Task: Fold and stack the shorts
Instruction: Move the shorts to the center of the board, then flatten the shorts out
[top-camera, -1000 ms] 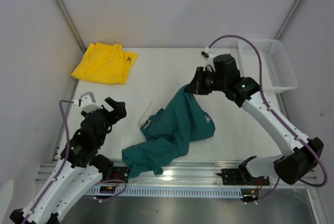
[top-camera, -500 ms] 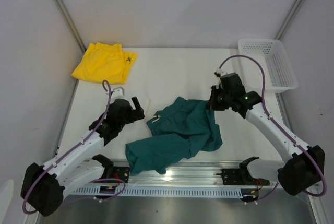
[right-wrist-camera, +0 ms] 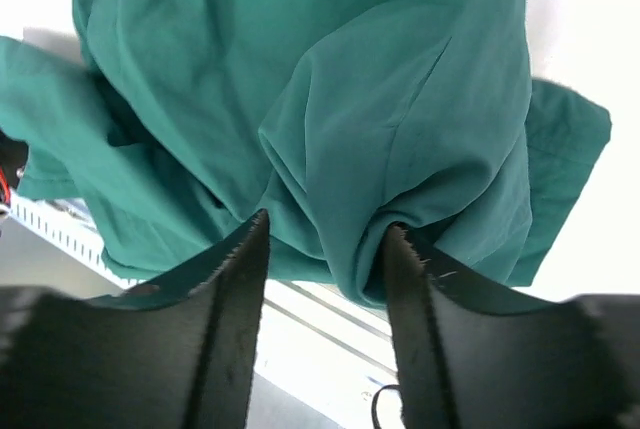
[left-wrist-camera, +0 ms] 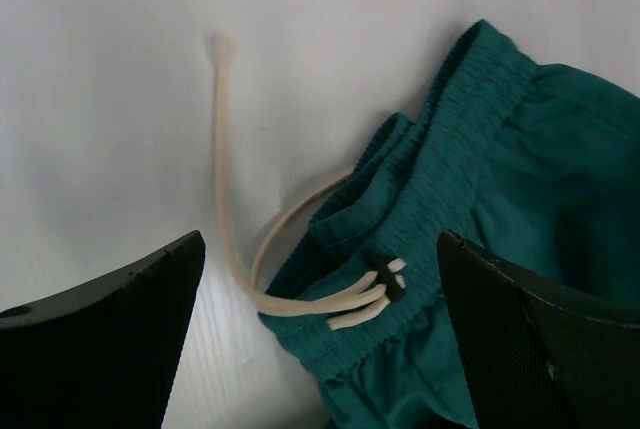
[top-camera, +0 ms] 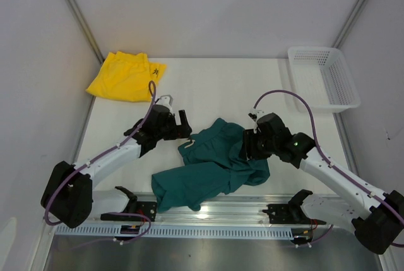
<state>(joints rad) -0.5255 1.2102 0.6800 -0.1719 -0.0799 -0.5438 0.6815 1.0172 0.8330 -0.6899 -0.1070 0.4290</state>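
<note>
Right wrist view: the right gripper (right-wrist-camera: pixel 325 231) stands half-open astride a fold of the teal shorts (right-wrist-camera: pixel 300 69) that could snag as it lifts; left wrist view: the left gripper (left-wrist-camera: pixel 320 241), spread wide, might pinch only the drawstring (left-wrist-camera: pixel 223 179).

left arm (top-camera: pixel 107 160) is stretched out low from the near-left toward the teal shorts (top-camera: pixel 214 163). left gripper (top-camera: pixel 184 126) sits at their left edge, by the waistband. Its jaws are spread wide, one finger on each side of that edge, neither touching the cloth.

right arm (top-camera: pixel 334 176) comes in from the near-right, elbow bent, wrist pitched down. right gripper (right-wrist-camera: pixel 320 289) is above the shorts' right side, jaws parted with a fold of the cloth in the gap.
</note>
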